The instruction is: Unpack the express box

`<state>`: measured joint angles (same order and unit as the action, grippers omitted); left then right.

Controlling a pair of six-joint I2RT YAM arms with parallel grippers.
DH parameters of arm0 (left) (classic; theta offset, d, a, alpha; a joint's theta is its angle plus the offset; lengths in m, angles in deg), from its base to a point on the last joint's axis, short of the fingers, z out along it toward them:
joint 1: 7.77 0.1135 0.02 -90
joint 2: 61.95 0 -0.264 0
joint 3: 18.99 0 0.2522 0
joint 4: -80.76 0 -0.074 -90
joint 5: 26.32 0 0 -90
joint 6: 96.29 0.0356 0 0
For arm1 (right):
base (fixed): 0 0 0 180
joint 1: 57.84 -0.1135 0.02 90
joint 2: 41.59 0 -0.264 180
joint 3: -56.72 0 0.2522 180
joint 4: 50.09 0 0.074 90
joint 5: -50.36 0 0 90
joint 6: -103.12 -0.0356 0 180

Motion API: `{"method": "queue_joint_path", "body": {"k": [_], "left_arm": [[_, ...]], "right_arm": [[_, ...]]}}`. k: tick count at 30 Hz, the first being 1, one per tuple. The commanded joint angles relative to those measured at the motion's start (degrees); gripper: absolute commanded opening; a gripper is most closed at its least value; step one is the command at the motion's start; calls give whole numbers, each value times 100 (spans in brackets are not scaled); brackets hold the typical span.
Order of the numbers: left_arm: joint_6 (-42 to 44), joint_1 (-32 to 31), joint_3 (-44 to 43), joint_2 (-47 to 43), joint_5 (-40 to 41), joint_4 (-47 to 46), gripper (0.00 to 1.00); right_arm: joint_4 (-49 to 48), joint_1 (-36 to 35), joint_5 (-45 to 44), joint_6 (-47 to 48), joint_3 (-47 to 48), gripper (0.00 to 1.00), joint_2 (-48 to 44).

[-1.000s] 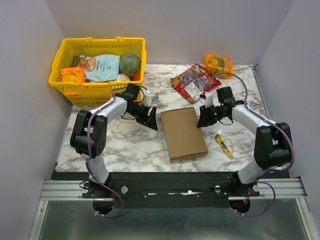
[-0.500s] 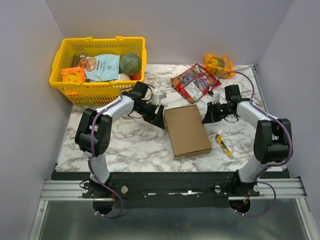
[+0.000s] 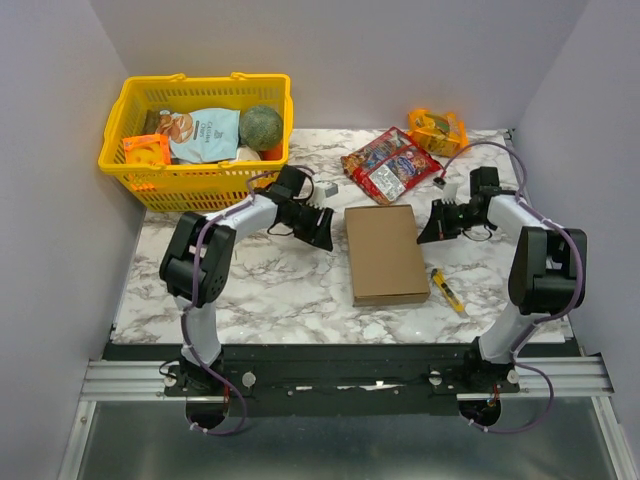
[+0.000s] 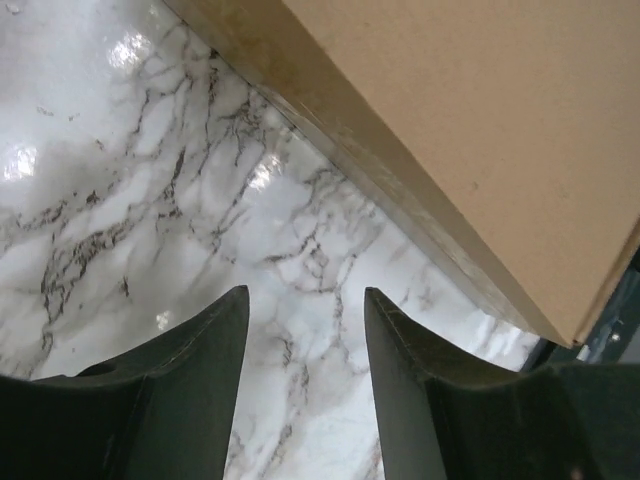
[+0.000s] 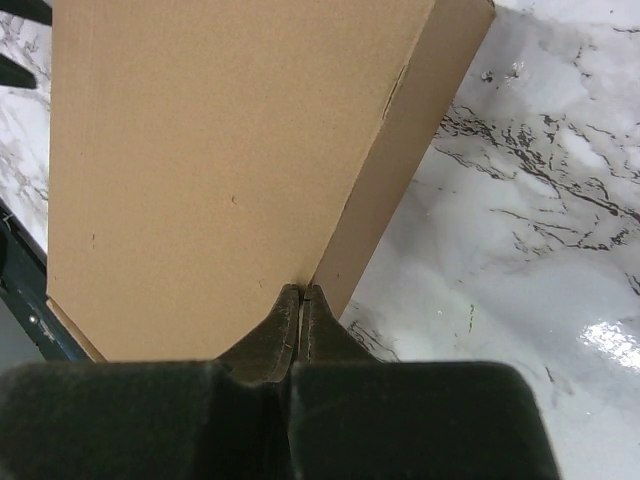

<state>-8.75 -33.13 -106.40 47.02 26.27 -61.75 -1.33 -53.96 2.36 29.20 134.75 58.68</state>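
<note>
The express box [image 3: 385,255] is a flat plain brown cardboard mailer. It lies closed on the marble table between the two arms. My left gripper [image 3: 326,228] is just left of the box's far left corner. In the left wrist view it [image 4: 305,300] is open with only marble between the fingers, and the box [image 4: 480,120] lies beyond them to the right. My right gripper [image 3: 430,230] is by the box's right side. In the right wrist view it [image 5: 302,290] is shut and empty, its tips at the upper right edge of the box [image 5: 220,150].
A yellow basket [image 3: 118,160] with groceries stands at the back left. Red snack packs [image 3: 388,165] and an orange bag [image 3: 437,130] lie at the back right. A yellow utility knife [image 3: 447,290] lies right of the box.
The box has slid to the right and turned a little. My left gripper has followed it rightward, and my right gripper has drawn back to the right.
</note>
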Motion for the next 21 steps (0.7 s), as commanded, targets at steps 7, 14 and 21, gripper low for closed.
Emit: {"method": "queue_joint_path", "body": {"k": [7, 14, 21], "left_arm": [[-439, -803, -1177, 1179, 252, -703, 63], [-668, -891, -959, 381, -433, -1263, 66], [-537, -926, -1082, 38, -1137, -1221, 68]], "right_arm": [[253, 148, -1238, 757, -125, 3, 485], [323, -299, -852, 810, -257, 20, 257], [261, -1354, -159, 318, 41, 50, 361]]}}
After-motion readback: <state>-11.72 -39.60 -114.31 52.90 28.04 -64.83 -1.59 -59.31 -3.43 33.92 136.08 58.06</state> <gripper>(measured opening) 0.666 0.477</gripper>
